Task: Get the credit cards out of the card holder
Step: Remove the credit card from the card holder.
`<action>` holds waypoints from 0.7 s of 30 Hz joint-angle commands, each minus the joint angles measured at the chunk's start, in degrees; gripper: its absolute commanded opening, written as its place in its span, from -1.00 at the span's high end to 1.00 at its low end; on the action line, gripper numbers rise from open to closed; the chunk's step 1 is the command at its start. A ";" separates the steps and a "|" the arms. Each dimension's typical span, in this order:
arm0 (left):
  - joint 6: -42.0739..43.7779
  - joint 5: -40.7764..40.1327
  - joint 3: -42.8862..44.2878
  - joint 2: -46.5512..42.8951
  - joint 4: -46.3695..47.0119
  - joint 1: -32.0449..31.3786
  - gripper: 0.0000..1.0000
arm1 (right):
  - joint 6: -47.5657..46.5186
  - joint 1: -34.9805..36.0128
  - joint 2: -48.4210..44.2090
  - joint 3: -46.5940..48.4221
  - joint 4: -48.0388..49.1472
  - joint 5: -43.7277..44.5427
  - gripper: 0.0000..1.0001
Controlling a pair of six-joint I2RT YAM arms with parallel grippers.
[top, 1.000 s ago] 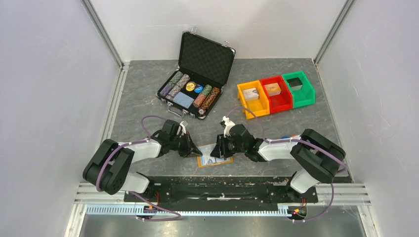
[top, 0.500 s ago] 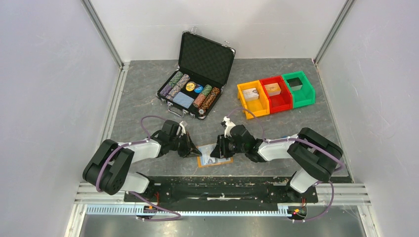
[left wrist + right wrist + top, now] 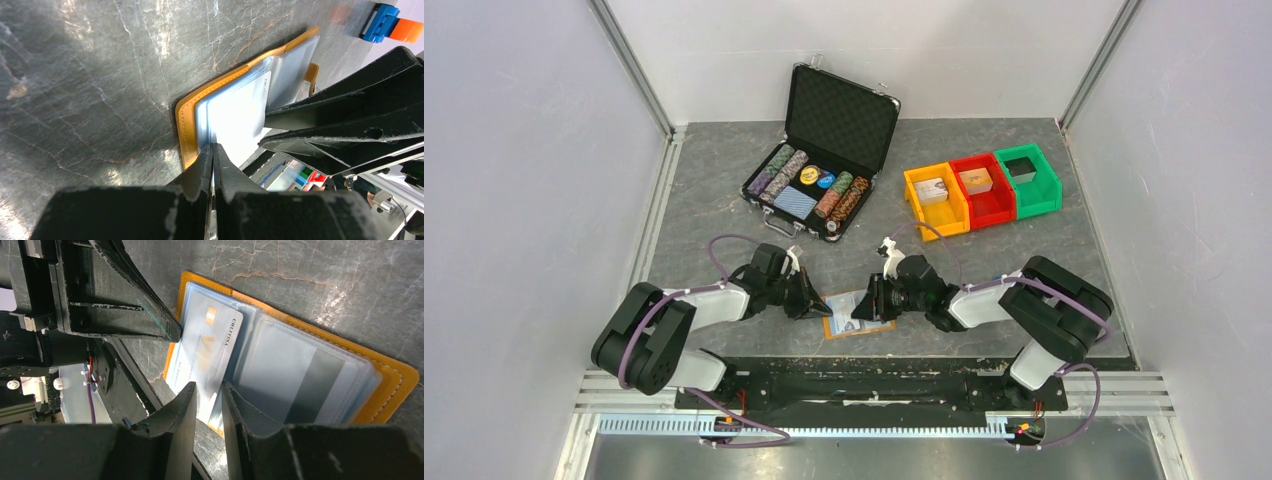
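Note:
The orange card holder (image 3: 856, 320) lies open on the table between my two grippers, with clear sleeves inside it (image 3: 390, 385) (image 3: 186, 130). A pale credit card (image 3: 210, 347) with orange print sticks partway out of the left sleeve. Its free end lies between the fingers of my right gripper (image 3: 209, 386) (image 3: 871, 303), which stand narrowly open around it. A second card (image 3: 320, 380) with a dark grey band sits inside the right sleeve. My left gripper (image 3: 213, 146) (image 3: 817, 303) is shut on the edge of a clear sleeve at the holder's left side.
An open black chip case (image 3: 824, 160) stands at the back of the table. To its right, orange (image 3: 936, 198), red (image 3: 981, 188) and green (image 3: 1027, 178) bins stand in a row. A blue and orange object (image 3: 382, 22) lies beyond the holder. The table's front edge is just in front of the holder.
My right gripper's fingers have come a little closer together around the card, and its wrist has shifted slightly right. The left arm and the holder have not moved.

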 commanded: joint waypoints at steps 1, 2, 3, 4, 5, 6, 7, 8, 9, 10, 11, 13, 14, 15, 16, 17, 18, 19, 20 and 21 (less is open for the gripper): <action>1.84 -3.38 -1.28 0.70 -1.50 -0.51 0.84 | 1.03 -0.21 1.30 -0.81 2.78 -1.29 0.49; 1.76 -3.46 -1.32 0.79 -1.50 -0.50 0.84 | 1.29 -0.20 1.32 -0.90 3.05 -1.38 0.55; 1.76 -3.63 -1.41 0.75 -1.50 -0.51 0.84 | 1.29 -0.24 1.15 -0.99 3.24 -1.35 0.65; 1.71 -3.72 -1.45 0.75 -1.62 -0.50 0.84 | 1.27 -0.33 0.90 -1.14 3.39 -1.24 0.77; 1.79 -3.95 -1.38 0.83 -1.95 -0.51 0.84 | 1.32 -0.47 0.64 -1.37 3.54 -1.28 0.87; 1.92 -4.30 -1.22 0.74 -2.46 -0.50 0.84 | 1.37 -0.70 0.21 -1.81 3.93 -1.20 0.98; 2.21 -4.80 -1.03 0.87 -3.14 -0.51 0.84 | 1.44 -0.92 -0.40 -2.24 4.20 -1.15 1.00; 2.53 -5.28 -0.81 0.98 -3.91 -0.50 0.84 | 1.60 -1.17 -1.22 -2.86 4.76 -1.17 1.00; 2.94 -5.77 -0.46 1.14 -4.05 -0.50 0.84 | 1.92 -1.45 -1.79 -3.47 5.38 -1.46 1.00; 3.15 -6.04 -0.21 1.27 -5.80 -0.51 0.84 | 2.26 -1.79 -2.55 -4.28 6.21 -1.73 1.00; 3.20 -6.10 0.02 1.49 -6.01 -0.50 0.84 | 2.43 -2.06 -3.27 -4.88 6.72 -1.97 1.00; 3.23 -6.43 0.19 1.45 -6.08 -0.50 0.84 | 2.44 -2.41 -4.64 -5.52 6.35 -2.11 1.00; 3.25 -6.63 0.30 1.49 -6.28 -0.51 0.84 | 2.27 -2.49 -5.26 -5.81 6.08 -2.03 1.00; 3.46 -7.03 0.46 1.47 -6.54 -0.50 0.84 | 2.29 -2.60 -5.72 -6.08 5.90 -2.06 1.00; 3.72 -7.28 0.64 1.55 -7.00 -0.50 0.84 | 2.16 -2.74 -6.14 -6.34 5.59 -2.08 1.00; 4.01 -7.57 0.81 1.54 -7.49 -0.50 0.84 | 2.11 -2.80 -6.54 -6.52 5.38 -2.03 1.00; 4.19 -7.67 0.96 1.67 -7.80 -0.50 0.83 | 2.03 -3.11 -6.97 -6.78 5.10 -2.14 1.00; 4.30 -7.78 1.06 1.63 -8.12 -0.55 0.83 | 1.85 -3.25 -7.50 -6.96 4.72 -2.13 1.00; 4.30 -7.78 1.17 1.59 -8.33 -0.53 0.83 | 1.68 -3.59 -7.94 -7.11 4.09 -2.02 1.00; 4.30 -7.51 1.31 1.45 -8.49 -0.50 0.81 | 1.36 -3.85 -8.61 -6.97 2.56 -1.70 1.00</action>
